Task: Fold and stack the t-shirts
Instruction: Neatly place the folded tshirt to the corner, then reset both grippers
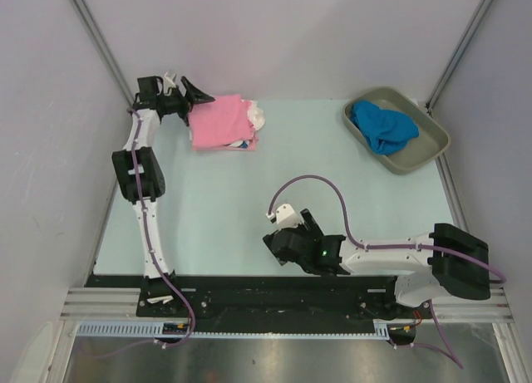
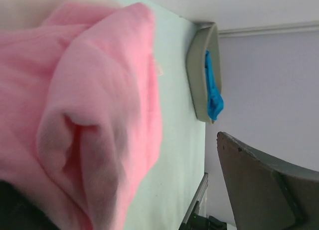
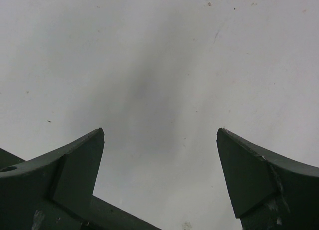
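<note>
A folded pink t-shirt (image 1: 219,121) lies on top of a stack at the far left of the mat. A white printed shirt (image 1: 258,115) peeks out at the stack's right edge. My left gripper (image 1: 193,96) is at the stack's far-left corner, jaws open. In the left wrist view the pink cloth (image 2: 89,105) fills the left side and hides one finger; the other finger (image 2: 264,185) stands apart from it. A bright blue t-shirt (image 1: 382,125) lies crumpled in the tray. My right gripper (image 1: 278,243) is open and empty over bare mat (image 3: 160,132).
The grey-olive tray (image 1: 429,142) stands at the far right corner; it also shows in the left wrist view (image 2: 198,65). The pale green mat (image 1: 249,200) covers the table. Grey walls close in on the left, back and right. A black rail runs along the front edge.
</note>
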You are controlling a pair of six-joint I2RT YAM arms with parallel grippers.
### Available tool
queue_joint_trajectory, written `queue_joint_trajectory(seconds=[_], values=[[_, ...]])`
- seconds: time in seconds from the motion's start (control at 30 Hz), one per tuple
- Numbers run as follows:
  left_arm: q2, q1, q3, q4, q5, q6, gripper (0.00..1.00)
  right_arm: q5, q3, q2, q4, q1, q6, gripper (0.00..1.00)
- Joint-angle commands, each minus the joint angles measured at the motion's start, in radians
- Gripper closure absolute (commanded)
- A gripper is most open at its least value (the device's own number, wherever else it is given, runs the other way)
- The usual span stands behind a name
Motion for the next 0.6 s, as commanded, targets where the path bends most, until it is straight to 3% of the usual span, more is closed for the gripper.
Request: queue_joint_trajectory(seconds=[0.0, 0.4, 0.57], values=[[0.015, 0.076, -0.034, -0.140, -0.014, 0.157, 0.00, 0.004, 0.050, 0.019, 0.027, 0.010, -0.001, 0.00], [-0.192, 0.171, -0.315, -0.338, -0.494, 0.264, 0.00, 0.031, 0.113, 0.026, -0.042, 0.014, 0.013, 0.00], [-0.362, 0.168, -0.564, -0.251, -0.469, 0.219, 0.00, 0.021, 0.128, -0.002, -0.054, -0.019, 0.054, 0.00]])
